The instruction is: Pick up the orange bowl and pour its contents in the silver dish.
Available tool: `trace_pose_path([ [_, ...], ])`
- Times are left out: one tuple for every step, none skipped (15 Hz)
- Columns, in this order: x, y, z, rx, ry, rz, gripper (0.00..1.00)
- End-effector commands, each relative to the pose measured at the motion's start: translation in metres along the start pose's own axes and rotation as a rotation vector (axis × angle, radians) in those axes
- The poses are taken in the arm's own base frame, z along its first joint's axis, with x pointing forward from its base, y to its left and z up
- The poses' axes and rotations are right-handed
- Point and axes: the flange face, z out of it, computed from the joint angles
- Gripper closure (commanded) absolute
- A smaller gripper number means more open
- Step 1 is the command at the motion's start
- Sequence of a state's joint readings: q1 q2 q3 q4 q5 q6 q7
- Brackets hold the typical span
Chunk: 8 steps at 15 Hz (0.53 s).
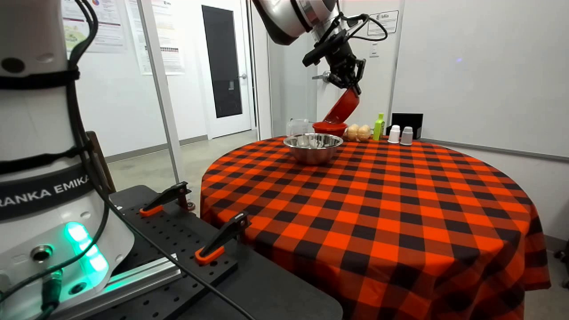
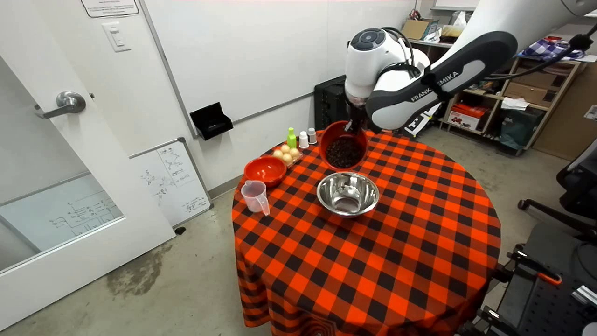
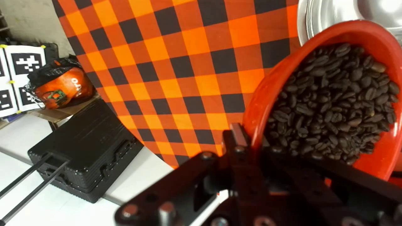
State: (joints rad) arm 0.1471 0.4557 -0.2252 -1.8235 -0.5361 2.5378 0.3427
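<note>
Orange bowl (image 2: 333, 132): one, aloft, tilted near the silver dish (image 2: 328, 192); whether its lip overhangs is hard to judge. Contents: dark beans (image 3: 329, 103), likely quick to slide. Presumably light, stiff, smooth plastic. Gripper (image 3: 255, 142): fingers pinched on the rim, probably the best hold.

In an exterior view, the dish (image 2: 347, 192) stands right of the jug (image 2: 254, 198). Beans (image 2: 344, 152) lie in the bowl (image 2: 332, 133) above the table (image 2: 396, 242).
</note>
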Motion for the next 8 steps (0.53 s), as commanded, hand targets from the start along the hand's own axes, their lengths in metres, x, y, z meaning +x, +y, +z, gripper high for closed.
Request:
trace_pose_path([
  [-0.001, -0.021, -0.009, -0.059, 0.025, -0.025, 0.98],
  [-0.003, -0.026, -0.011, -0.075, 0.029, -0.038, 0.98],
  [-0.004, -0.030, -0.012, -0.090, 0.033, -0.052, 0.98],
  [-0.006, -0.034, -0.014, -0.111, 0.038, -0.069, 0.98],
  [-0.008, -0.037, -0.016, -0.133, 0.043, -0.091, 0.98],
  [-0.010, -0.039, -0.016, -0.160, 0.050, -0.113, 0.98],
  [-0.014, -0.042, -0.017, -0.189, 0.055, -0.138, 0.98],
  [-0.017, -0.044, -0.018, -0.214, 0.059, -0.155, 0.98],
])
